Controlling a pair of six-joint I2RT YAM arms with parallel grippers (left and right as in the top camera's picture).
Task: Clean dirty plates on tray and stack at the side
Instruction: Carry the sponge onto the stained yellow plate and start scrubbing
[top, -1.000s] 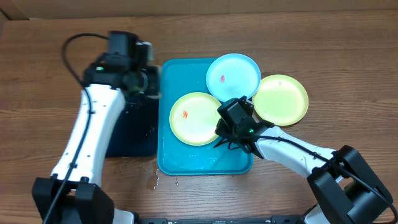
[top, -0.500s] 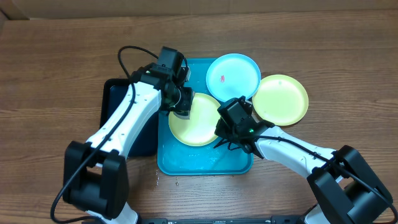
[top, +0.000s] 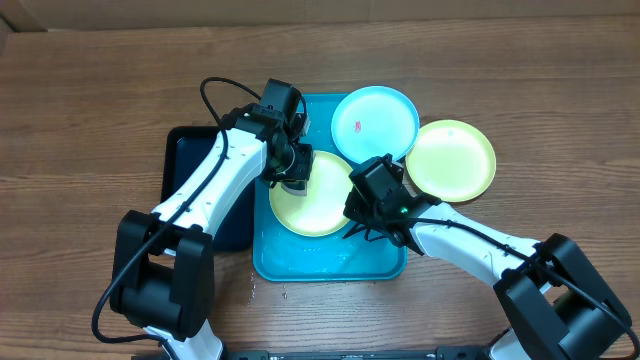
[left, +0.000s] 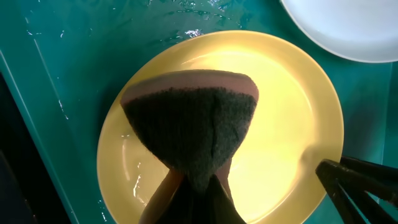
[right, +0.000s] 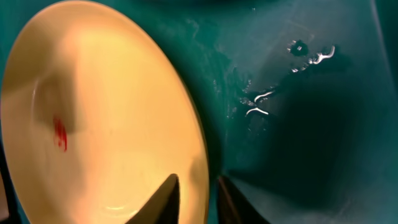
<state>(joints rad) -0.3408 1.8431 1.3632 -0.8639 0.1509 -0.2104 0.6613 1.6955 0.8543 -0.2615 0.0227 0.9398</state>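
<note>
A yellow-green plate (top: 318, 200) lies on the cyan-blue tray (top: 320, 258). My left gripper (top: 293, 176) hangs over its left half, shut on a dark sponge (left: 193, 134) that presses on the plate (left: 292, 118). My right gripper (top: 362, 203) is at the plate's right rim. One fingertip (right: 169, 190) is over the plate (right: 112, 106), the other just outside the rim, jaws a little apart. A red smear (right: 60, 134) marks this plate. The light cyan plate (top: 375, 122), with a red smear, overlaps the tray's far right corner. Another yellow-green plate (top: 450, 158) lies on the table.
A black tray (top: 235, 225) lies left of the blue tray, under my left arm. Water shines on the blue tray's floor (right: 298, 124). My right gripper's fingers (left: 354, 177) show at the plate's edge in the left wrist view.
My left arm has swung right from above the black tray and brought the sponge down onto the yellow-green plate. My right arm has stayed at the rim.
</note>
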